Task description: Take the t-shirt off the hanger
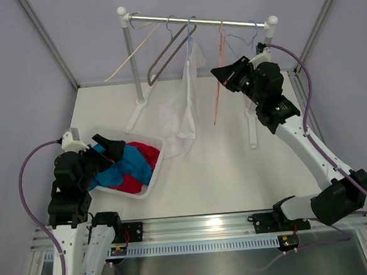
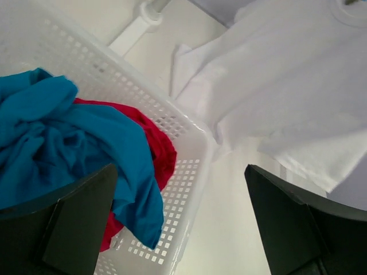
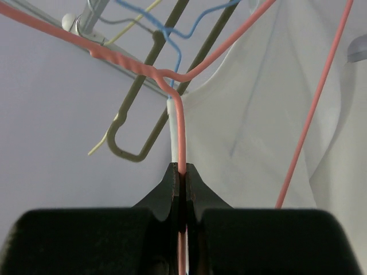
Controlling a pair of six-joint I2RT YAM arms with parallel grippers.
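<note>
At the left, the left gripper (image 1: pixel 107 150) hangs over the white basket (image 1: pixel 155 169) with its jaws spread wide and nothing between them. Under it a blue garment (image 1: pixel 132 163) lies crumpled on top of a red garment (image 1: pixel 148 154), both inside the basket, so those two look dealt with.

Further along, on the rail (image 1: pixel 200 20) at the back of the table (image 1: pixel 236 171), a cream hanger (image 1: pixel 130 56) and an olive hanger (image 3: pixel 135 158) hang bare. Next to them the white t-shirt (image 1: pixel 181 115) is still on its blue hanger (image 1: pixel 189 33). It droops from the rail with its lower edge near the basket's right corner; whether it touches the basket I cannot tell.

To the right of the shirt, a pink hanger (image 3: pixel 182 137) carries no clothing. The right gripper (image 1: pixel 224 77) has its jaws pressed together on that hanger's wire, pinching it just below the twisted neck.

By my judgement the work is partly done. The white t-shirt has not been slipped off its hanger yet, and neither gripper has hold of it.
</note>
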